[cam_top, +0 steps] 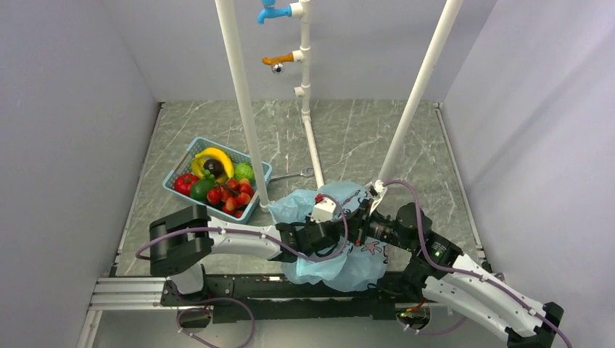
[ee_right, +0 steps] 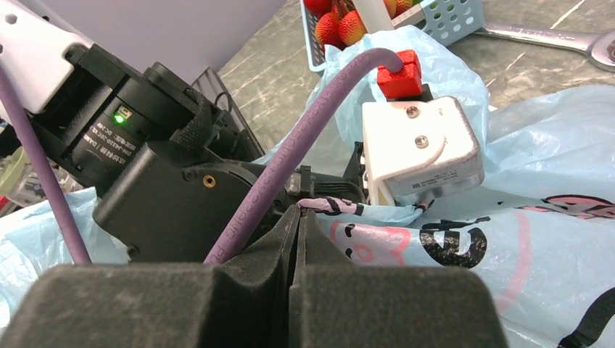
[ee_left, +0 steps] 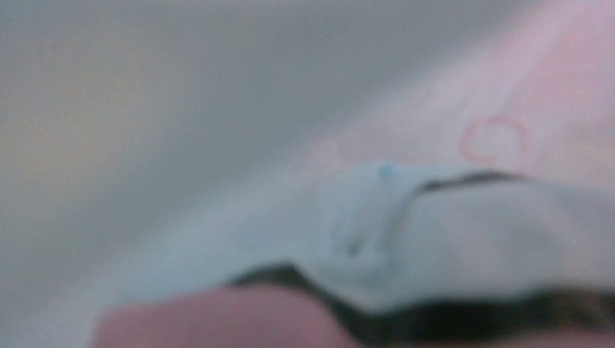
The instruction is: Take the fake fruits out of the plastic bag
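Observation:
The light-blue plastic bag (cam_top: 357, 270) lies crumpled between my two arms at the near edge of the table. My left wrist (cam_top: 319, 228) reaches into its mouth, and the fingers are hidden inside. The left wrist view is a blur of pale bag film (ee_left: 377, 217) with a reddish rounded shape (ee_left: 217, 319) at the bottom edge. My right gripper (ee_right: 301, 214) is shut, pinching the printed rim of the bag (ee_right: 551, 145) next to the left wrist. Several fake fruits (cam_top: 226, 194) lie in the blue basket (cam_top: 187, 161) to the left.
Yellow bananas and a green piece also fill the basket (ee_right: 450, 18). A metal wrench (cam_top: 294, 175) lies behind the bag. Two white poles (cam_top: 246, 109) (cam_top: 417, 94) and a pipe with taps rise from the marble tabletop. Grey walls enclose the sides.

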Controlling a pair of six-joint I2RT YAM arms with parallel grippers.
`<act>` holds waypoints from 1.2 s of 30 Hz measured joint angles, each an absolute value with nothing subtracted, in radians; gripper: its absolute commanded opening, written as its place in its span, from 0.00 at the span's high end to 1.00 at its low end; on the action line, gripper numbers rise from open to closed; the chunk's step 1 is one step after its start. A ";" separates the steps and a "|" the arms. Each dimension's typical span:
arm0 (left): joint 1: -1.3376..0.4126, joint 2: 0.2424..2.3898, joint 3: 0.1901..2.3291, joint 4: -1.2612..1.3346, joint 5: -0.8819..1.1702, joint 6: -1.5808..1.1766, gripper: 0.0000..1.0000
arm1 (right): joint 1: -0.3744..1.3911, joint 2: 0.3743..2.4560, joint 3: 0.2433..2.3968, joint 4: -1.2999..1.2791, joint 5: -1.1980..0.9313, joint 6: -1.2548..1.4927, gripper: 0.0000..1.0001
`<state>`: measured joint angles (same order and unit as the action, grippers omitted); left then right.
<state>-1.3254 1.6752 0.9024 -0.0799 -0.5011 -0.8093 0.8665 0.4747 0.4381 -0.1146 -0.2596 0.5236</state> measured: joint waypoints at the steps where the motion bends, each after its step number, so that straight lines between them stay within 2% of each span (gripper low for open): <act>1: -1.325 1.668 0.900 -0.079 -0.499 -0.806 0.66 | 0.867 0.472 0.438 -0.116 -0.260 0.524 1.00; 4: -1.325 1.611 0.867 -0.072 -0.486 -0.789 0.79 | 0.867 0.471 0.438 -0.116 -0.260 0.524 1.00; 7: -1.325 1.521 0.821 -0.071 -0.471 -0.779 0.83 | 0.868 0.466 0.438 -0.123 -0.260 0.523 1.00; 9: -1.325 1.445 0.786 -0.067 -0.466 -0.779 0.91 | 0.867 0.460 0.438 -0.131 -0.259 0.520 1.00; 10: -1.325 1.415 0.772 -0.067 -0.465 -0.780 0.92 | 0.867 0.458 0.438 -0.134 -0.258 0.519 1.00; 12: -1.325 1.338 0.736 -0.064 -0.461 -0.781 0.91 | 0.867 0.451 0.438 -0.143 -0.258 0.516 1.00; 17: -1.325 1.217 0.669 -0.073 -0.449 -0.791 0.80 | 0.867 0.437 0.450 -0.222 -0.253 0.501 1.00; 18: -1.325 1.205 0.660 -0.072 -0.442 -0.792 0.77 | 0.867 0.439 0.466 -0.266 -0.240 0.504 0.96; 24: -1.325 1.185 0.623 -0.065 -0.405 -0.803 0.75 | 0.867 0.515 0.696 -0.641 -0.129 0.611 0.36; 27: -1.325 1.209 0.621 -0.025 -0.376 -0.804 0.77 | 0.865 0.597 0.845 -0.834 -0.131 0.621 0.12; 29: -1.325 1.244 0.621 0.016 -0.353 -0.810 0.76 | 0.865 0.645 0.962 -0.924 -0.139 0.618 0.02; 31: -1.325 1.283 0.621 0.060 -0.331 -0.829 0.76 | 0.865 0.675 1.065 -0.934 -0.166 0.608 0.01; 34: -1.325 1.315 0.606 0.125 -0.309 -0.856 0.75 | 0.864 0.673 1.122 -0.834 -0.255 0.600 0.19; 36: -1.325 1.333 0.602 0.158 -0.298 -0.879 0.74 | 0.864 0.666 1.093 -0.711 -0.356 0.600 0.22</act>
